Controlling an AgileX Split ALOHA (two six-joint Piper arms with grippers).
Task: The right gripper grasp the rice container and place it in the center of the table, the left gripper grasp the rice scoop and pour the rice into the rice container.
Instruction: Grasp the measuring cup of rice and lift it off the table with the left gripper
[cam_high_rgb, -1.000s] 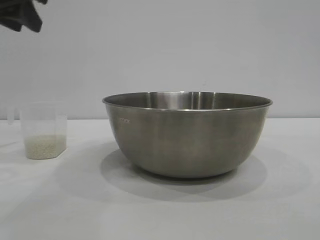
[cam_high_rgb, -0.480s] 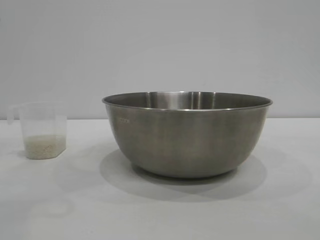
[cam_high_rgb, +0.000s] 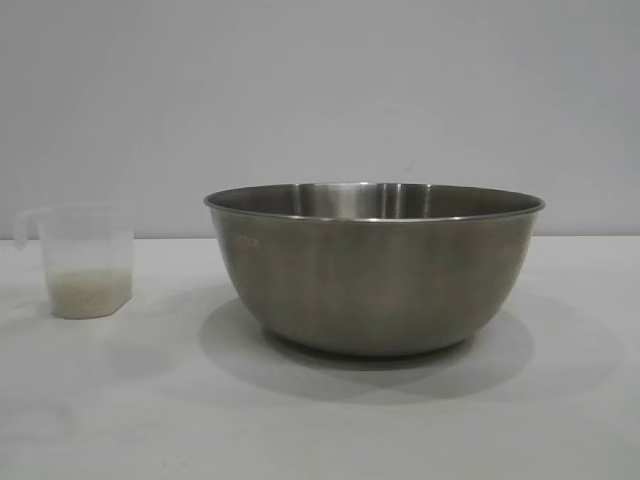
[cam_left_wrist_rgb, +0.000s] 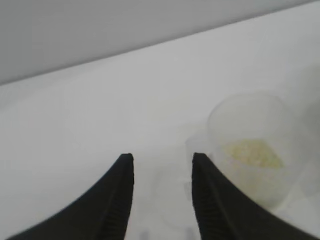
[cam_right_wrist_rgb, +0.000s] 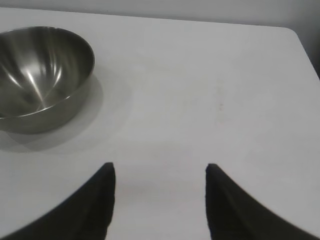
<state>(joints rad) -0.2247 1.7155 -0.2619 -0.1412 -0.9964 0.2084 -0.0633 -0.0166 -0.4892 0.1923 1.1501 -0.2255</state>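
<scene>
- Rice container (cam_high_rgb: 375, 268), the big stainless-steel mixing bowl, stood upright on the white table (cam_high_rgb: 320, 420) about mid-table in the exterior view, slightly toward the right arm's side. The right wrist view showed its inside (cam_right_wrist_rgb: 37, 70) bare and shiny, with no grains visible, so pouring looked not yet done.
- Table stretched bare between the bowl and the right gripper (cam_right_wrist_rgb: 159, 200), which hung well apart from the bowl with its fingers spread and nothing between them. My reading was that the bowl's placement was finished and this arm was idle.
- Left gripper (cam_left_wrist_rgb: 162, 195) had been a dark shape in the upper left corner of the exterior view a second earlier; half a second earlier it was gone from that view and it stayed out of it. Its own wrist view placed it over the table near the scoop, fingers spread and holding nothing. That suggested the approach to the scoop was under way, with the grasp still to come.
- Rice scoop (cam_high_rgb: 88, 260), the small clear plastic measuring cup, stood upright on the table well apart from the bowl, on the left arm's side, handle pointing away from the bowl.
- Rice (cam_high_rgb: 90, 292) lay as a shallow pale layer in the bottom of the scoop (cam_left_wrist_rgb: 252, 145), none spilled that I could see.
</scene>
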